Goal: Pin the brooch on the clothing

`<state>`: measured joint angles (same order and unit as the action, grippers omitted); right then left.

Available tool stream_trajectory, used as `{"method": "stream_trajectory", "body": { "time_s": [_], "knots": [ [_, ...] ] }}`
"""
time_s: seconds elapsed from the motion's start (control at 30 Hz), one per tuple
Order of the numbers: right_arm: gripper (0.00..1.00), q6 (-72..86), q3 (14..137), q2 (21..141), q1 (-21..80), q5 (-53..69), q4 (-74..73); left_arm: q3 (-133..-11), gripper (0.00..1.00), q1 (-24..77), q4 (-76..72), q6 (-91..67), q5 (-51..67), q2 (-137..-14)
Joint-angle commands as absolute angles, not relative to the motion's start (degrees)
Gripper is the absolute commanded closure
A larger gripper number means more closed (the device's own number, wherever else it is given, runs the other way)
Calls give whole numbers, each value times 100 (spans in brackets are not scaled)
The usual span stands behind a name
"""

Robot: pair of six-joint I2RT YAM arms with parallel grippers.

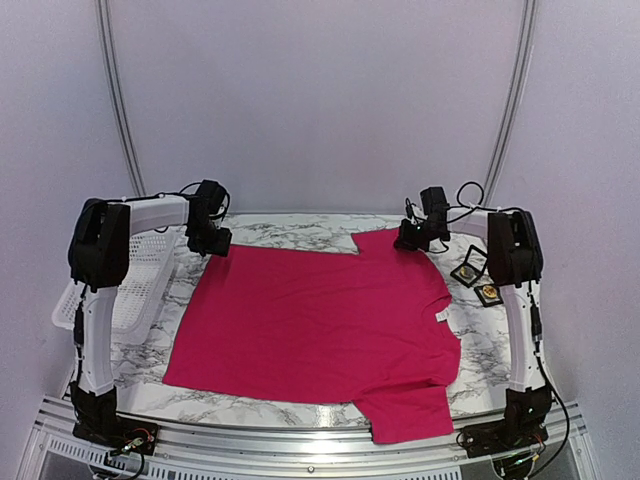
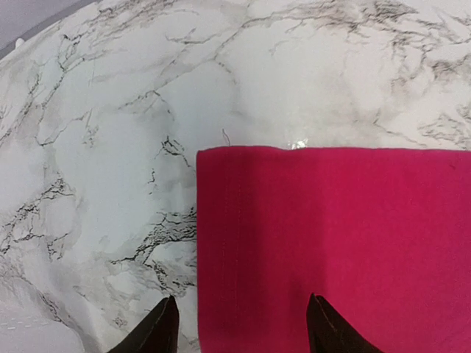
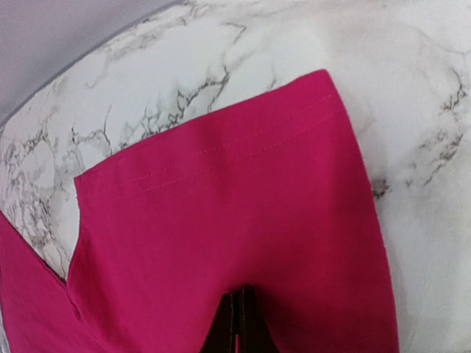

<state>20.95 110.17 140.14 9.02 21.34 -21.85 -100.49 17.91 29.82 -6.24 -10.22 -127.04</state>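
The clothing [image 1: 320, 330], a crimson-pink T-shirt, lies spread flat on the marble table, and its small white neck label [image 1: 441, 314] is towards the right. My left gripper [image 1: 212, 240] hovers open over the shirt's far left corner [image 2: 331, 243]. One fingertip [image 2: 165, 323] is over bare marble and the other is over fabric. My right gripper [image 1: 410, 238] is shut, and its tips [image 3: 241, 290] rest on the far sleeve [image 3: 243, 198]; I cannot tell if any fabric is pinched. Two small dark squares with gold centres [image 1: 488, 294] [image 1: 468, 270] lie right of the shirt; one seems to be the brooch.
A white slatted basket [image 1: 140, 280] stands at the table's left edge beside the left arm. The marble table [image 1: 290, 232] shows behind the shirt and on both sides of it. A grey curtain wall closes off the back.
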Motion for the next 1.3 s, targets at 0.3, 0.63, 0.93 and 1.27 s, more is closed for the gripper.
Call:
{"method": "stream_trajectory", "body": {
  "time_s": [0.3,0.63,0.93,1.27],
  "knots": [
    [100,3523,13534,15799,779,2233,-2535,-10754,39,1613,3088,-787,-1837,-13570],
    [100,3916,14018,16034,727,2667,-1221,-11239,38,1521,3079,-724,-1974,-13723],
    [100,3600,13940,15116,751,3020,-1399,-10846,37,1677,2639,-247,-1428,-12685],
    [100,1743,11347,12350,1171,2557,-3469,-9050,37,2198,2310,-872,-1031,-11234]
  ]
}}
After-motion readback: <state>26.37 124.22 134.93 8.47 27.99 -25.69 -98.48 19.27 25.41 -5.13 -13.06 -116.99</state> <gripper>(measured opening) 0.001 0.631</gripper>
